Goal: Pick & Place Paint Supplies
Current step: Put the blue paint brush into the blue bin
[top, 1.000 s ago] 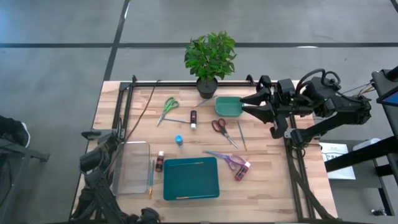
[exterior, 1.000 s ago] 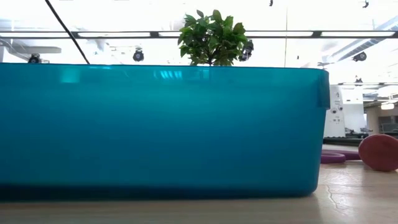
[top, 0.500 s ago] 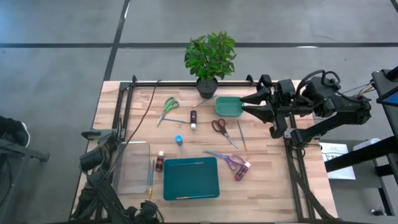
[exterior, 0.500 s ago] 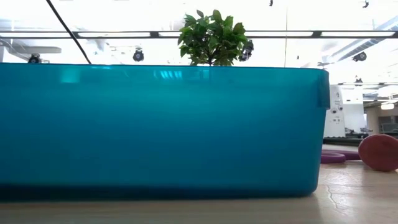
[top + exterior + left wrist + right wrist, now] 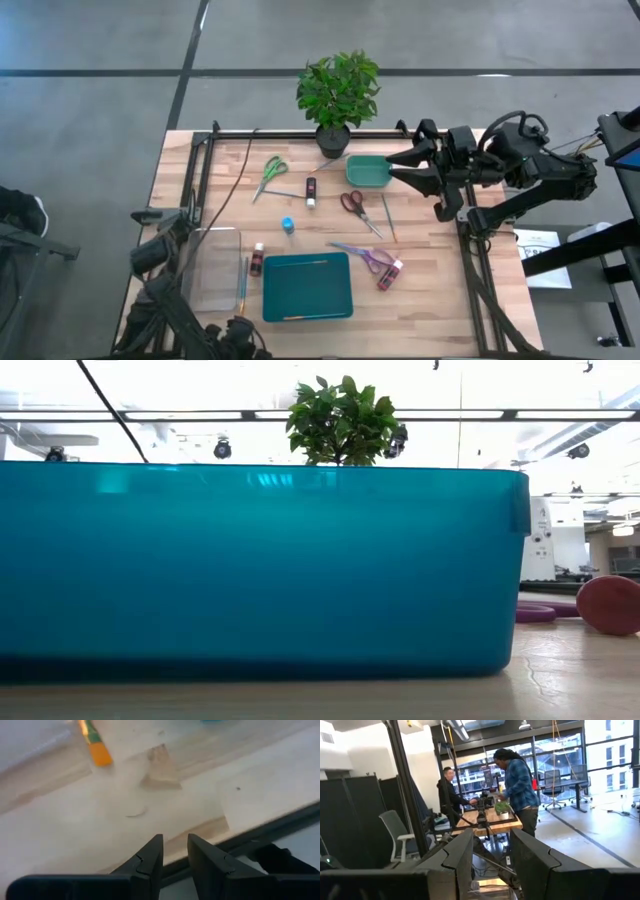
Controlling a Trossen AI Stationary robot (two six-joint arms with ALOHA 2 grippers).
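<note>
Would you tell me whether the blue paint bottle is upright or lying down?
Upright: the high view shows the blue bottle end-on, as a small round shape.

Four cameras: one overhead, one at table level, one on each wrist.

The high view looks down at a slant on the whole table. The low view sits on the tabletop, pressed up against the teal bin, whose wall fills most of the frame; the potted plant peeks over it and shows in the high view too, upper centre. The left wrist view stares close down at wood past its fingers. The right wrist view looks level into the room, two people at a far table.
</note>
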